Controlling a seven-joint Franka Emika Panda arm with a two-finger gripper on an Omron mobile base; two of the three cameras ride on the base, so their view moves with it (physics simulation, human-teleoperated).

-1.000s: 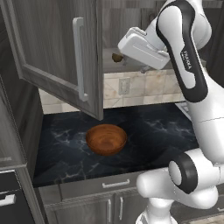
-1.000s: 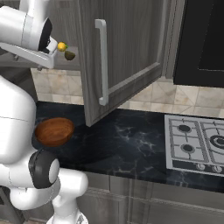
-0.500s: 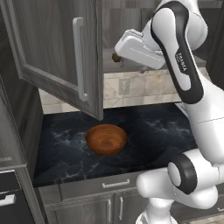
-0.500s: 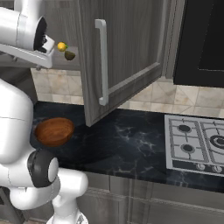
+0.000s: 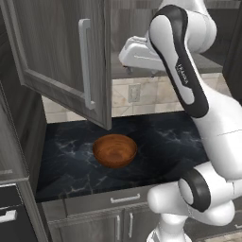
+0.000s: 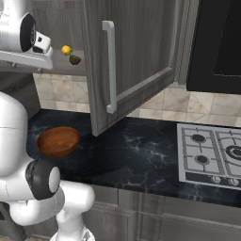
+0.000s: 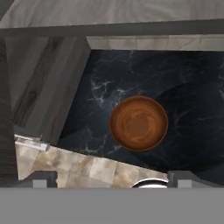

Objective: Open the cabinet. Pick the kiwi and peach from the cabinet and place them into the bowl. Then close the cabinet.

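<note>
The cabinet (image 5: 56, 66) stands open, its door (image 6: 136, 61) swung out over the counter with its silver bar handle (image 6: 110, 70) showing. On its shelf lie the peach (image 6: 67, 49) and, just below and to its right, the kiwi (image 6: 75, 59). My white hand (image 6: 23, 37) hovers at shelf height just left of both fruit, touching neither. In the hand view my gripper (image 7: 114, 179) is open and points down, with nothing between its fingertips (image 7: 43, 178). The wooden bowl (image 7: 138, 123) lies below it on the dark counter and is empty (image 5: 115, 150).
The open door's lower edge (image 5: 97, 118) hangs above the counter, close to the bowl's left. A gas hob (image 6: 212, 155) sits at the counter's right end. A tiled backsplash (image 5: 142, 94) runs behind. Drawers and small doors (image 5: 118, 208) line the front.
My hand has shifted a little to the left in front of the shelf. The fruit, bowl and door have not moved.
</note>
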